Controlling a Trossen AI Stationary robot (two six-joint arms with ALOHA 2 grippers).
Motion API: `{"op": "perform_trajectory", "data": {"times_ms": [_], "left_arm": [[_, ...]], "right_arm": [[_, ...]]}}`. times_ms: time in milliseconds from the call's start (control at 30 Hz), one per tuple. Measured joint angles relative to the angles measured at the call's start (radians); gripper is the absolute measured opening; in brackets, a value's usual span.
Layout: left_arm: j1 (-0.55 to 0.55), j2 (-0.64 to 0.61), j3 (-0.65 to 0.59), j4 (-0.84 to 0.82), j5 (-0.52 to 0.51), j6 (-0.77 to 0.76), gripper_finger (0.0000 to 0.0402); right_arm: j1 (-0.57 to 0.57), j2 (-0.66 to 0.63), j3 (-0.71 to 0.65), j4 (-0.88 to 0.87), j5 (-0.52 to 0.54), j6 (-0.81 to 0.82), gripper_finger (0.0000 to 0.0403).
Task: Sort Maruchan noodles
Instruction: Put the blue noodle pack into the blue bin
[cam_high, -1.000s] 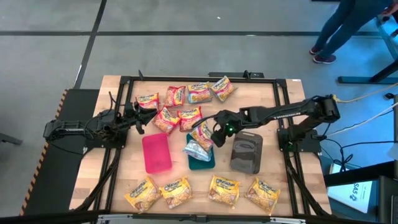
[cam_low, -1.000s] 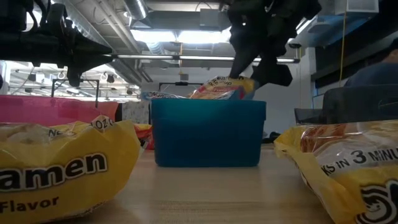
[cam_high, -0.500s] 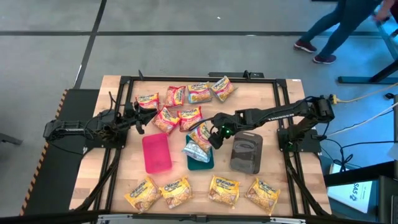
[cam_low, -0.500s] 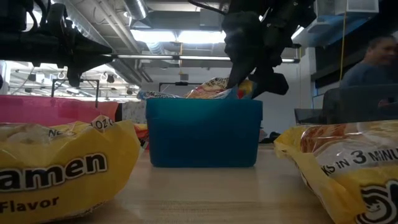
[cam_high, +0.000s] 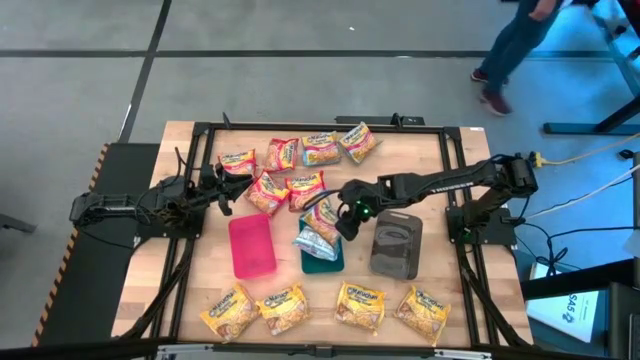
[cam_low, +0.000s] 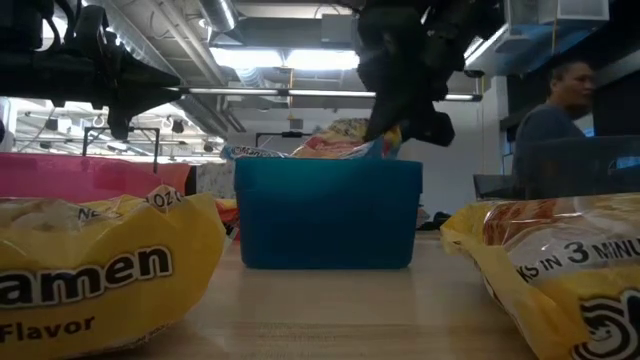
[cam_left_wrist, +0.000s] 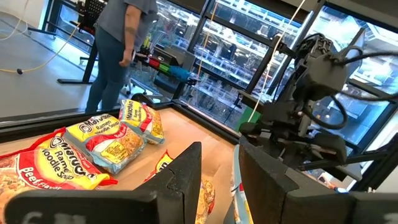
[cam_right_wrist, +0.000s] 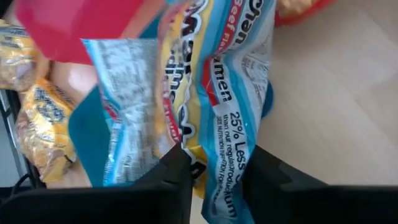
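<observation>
the right gripper closes on a blue-edged maruchan packet over the teal tray, at the surface's centre. the left gripper hovers half open at nine o'clock. red packets at twelve and yellow packets at six are unsorted; most work is left.

Wooden table bears ramen packets and trays.

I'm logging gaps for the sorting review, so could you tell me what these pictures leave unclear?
- High view: the right tool covers part of the blue-edged crinkly plastic noodle packet; grip unclear.
- Low view: the teal plastic tray wall hides its contents.
- Right wrist view: the packet's label is cut off and blurred.
</observation>
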Motion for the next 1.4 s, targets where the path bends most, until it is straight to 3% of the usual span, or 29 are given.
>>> {"op": "perform_trajectory", "data": {"times_ms": [233, 433, 600, 833, 1000, 1400], "left_arm": [[0.0, 0.0, 0.0, 0.0, 0.0, 0.0, 0.0102], [0.0, 0.0, 0.0, 0.0, 0.0, 0.0, 0.0102], [0.0, 0.0, 0.0, 0.0, 0.0, 0.0, 0.0102], [0.0, 0.0, 0.0, 0.0, 0.0, -0.001, 0.0102], [0.0, 0.0, 0.0, 0.0, 0.0, -0.001, 0.0102], [0.0, 0.0, 0.0, 0.0, 0.0, -0.001, 0.0102]], "right_arm": [[-0.001, 0.0, 0.085, -0.129, 0.011, -0.142, 0.0146], [-0.001, 0.0, 0.103, -0.188, 0.014, -0.204, 0.0131], [-0.003, 0.0, 0.103, -0.177, 0.088, -0.184, 0.0126], [-0.022, 0.0, 0.103, -0.152, 0.014, -0.188, 0.0128], [-0.021, 0.0, 0.103, -0.153, 0.006, -0.208, 0.0106], [-0.022, 0.0, 0.103, -0.156, 0.008, -0.254, 0.0004]]}}
